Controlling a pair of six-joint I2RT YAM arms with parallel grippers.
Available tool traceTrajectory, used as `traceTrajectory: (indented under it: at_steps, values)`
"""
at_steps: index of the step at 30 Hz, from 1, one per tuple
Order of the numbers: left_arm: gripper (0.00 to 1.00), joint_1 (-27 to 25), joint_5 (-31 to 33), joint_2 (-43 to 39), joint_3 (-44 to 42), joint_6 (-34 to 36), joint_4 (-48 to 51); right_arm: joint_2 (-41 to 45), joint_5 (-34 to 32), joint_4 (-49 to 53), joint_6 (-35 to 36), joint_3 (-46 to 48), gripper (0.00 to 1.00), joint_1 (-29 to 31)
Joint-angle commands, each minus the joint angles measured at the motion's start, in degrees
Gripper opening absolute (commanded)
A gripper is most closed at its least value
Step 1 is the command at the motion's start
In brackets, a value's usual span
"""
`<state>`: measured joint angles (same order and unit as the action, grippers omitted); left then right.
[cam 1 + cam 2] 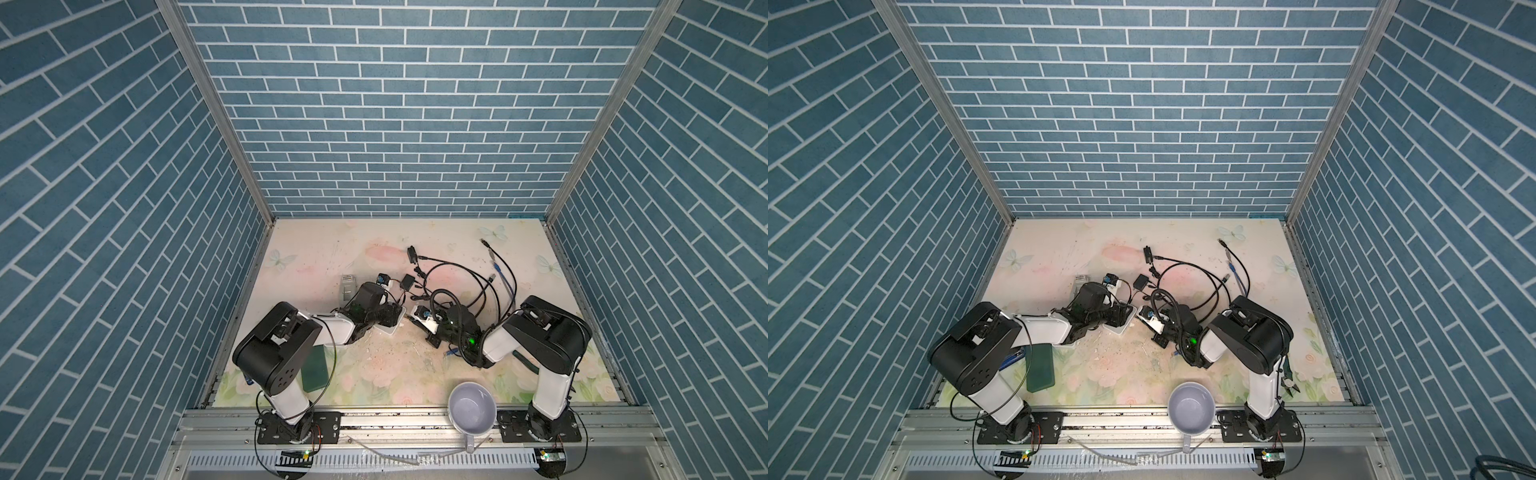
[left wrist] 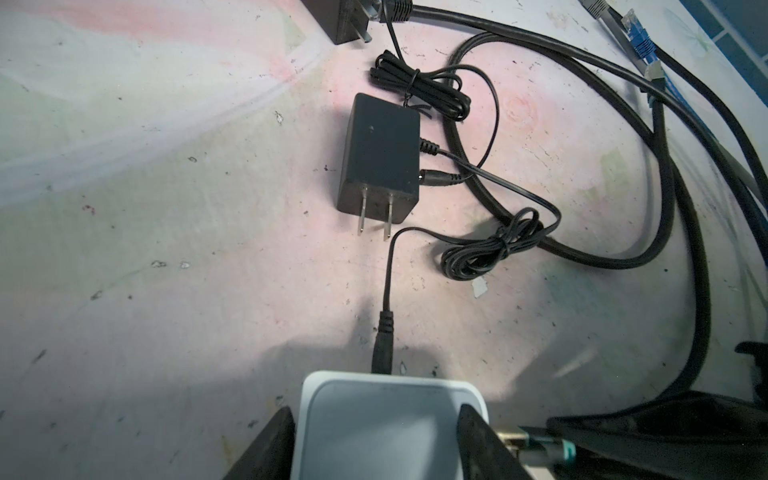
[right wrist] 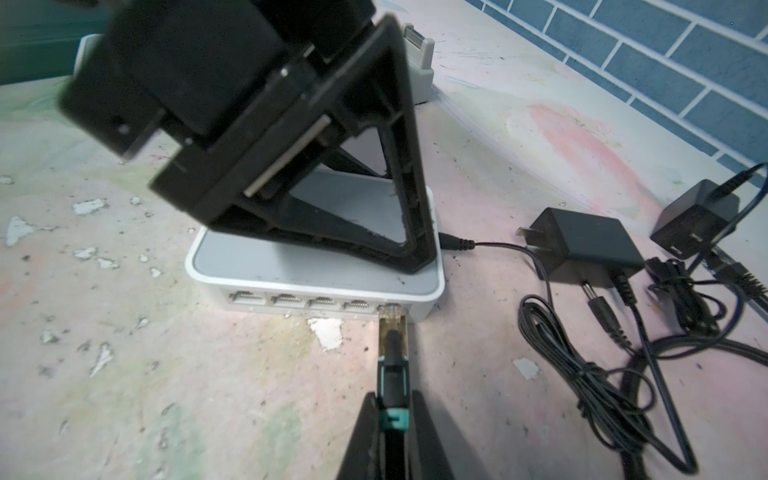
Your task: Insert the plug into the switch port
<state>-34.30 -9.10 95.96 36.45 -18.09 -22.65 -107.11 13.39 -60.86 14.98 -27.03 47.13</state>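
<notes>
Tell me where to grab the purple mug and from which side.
Take the mug by its wall at the rim, from straight above, one jaw inside and one outside: it stands upright, mouth open and empty. The handle points forward, away from the work area, so it is likely harder to reach.

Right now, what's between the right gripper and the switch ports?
Only the plug it holds. In the right wrist view it runs from the right gripper to the end port of the switch, tip at the port mouth; nothing else there.
</notes>
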Motion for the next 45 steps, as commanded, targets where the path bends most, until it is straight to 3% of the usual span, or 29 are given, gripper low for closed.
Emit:
traceTrajectory:
  at_steps: [1,6,16,31,39,45]
  values:
    - [0.62,-1.39,-9.37,1.02,0.12,0.16,4.38,-0.46,6.53,-10.12,0.59,-0.36,0.0,1.28]
    - [0.61,-1.38,-11.29,2.41,0.64,-0.53,3.59,-2.51,5.03,-18.91,-0.83,0.82,0.0,1.39]
    - [0.61,-0.47,-9.79,1.88,-0.38,-1.86,3.57,1.21,-2.42,-18.01,1.07,3.96,0.0,1.57]
    - [0.6,0.89,-8.97,1.78,-0.92,-2.68,3.41,-0.82,-6.06,-18.48,1.84,7.71,0.0,1.59]
    - [0.6,0.9,-7.33,1.81,-0.5,-2.46,4.59,2.99,-6.88,-7.79,5.35,8.1,0.0,1.67]
    - [0.6,0.91,-7.2,2.01,-0.32,-2.3,4.55,3.57,-6.31,-5.5,6.11,7.88,0.0,1.61]
